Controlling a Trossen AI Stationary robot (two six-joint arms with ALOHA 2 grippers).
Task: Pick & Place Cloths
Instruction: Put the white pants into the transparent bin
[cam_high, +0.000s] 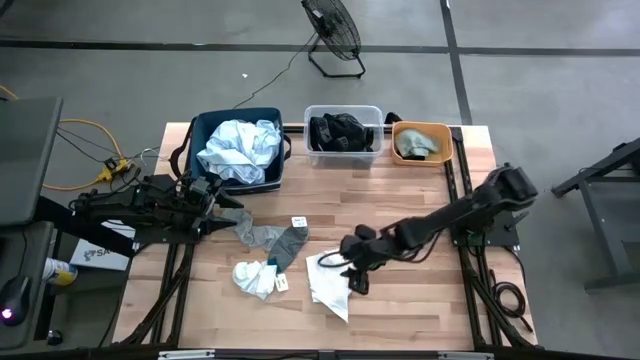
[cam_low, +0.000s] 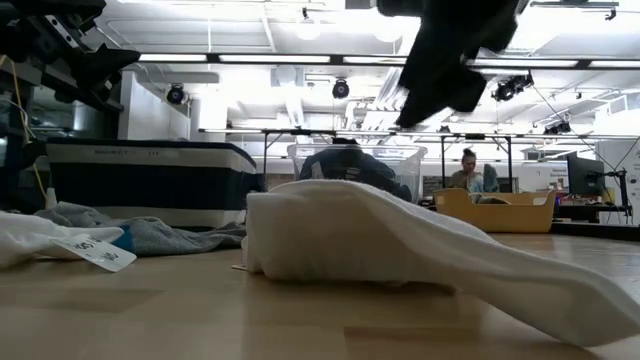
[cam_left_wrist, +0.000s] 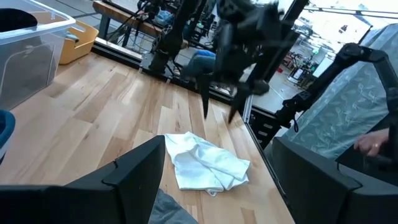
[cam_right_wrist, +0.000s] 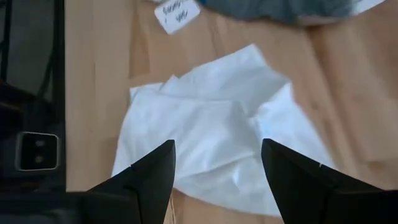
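Cloths lie scattered across the wooden table in my overhead picture. Lower centre of that frame, I see the white cloth crumpled flat on the boards, and my right gripper hangs just over its right edge, the right arm reaching in from the middle right. Through the right wrist camera the two dark fingers stand spread wide with nothing between them, the white cloth filling the gap below, so that pincer is released and holds nothing.

To the left of the white cloth sits a grey sock with a paper tag, touching a longer grey piece that runs toward the left gripper, and below them a small pale bundle with another tag.

My left gripper sits at the middle left of the overhead frame, near the front corner of the navy bin. Its wrist camera shows the fingers apart and empty, with the white cloth and the right arm farther off.

Along the upper edge of the table, the navy bin holds a heap of pale blue fabric, the clear tub at centre holds black garments, and the orange tub to its right holds a greyish piece.
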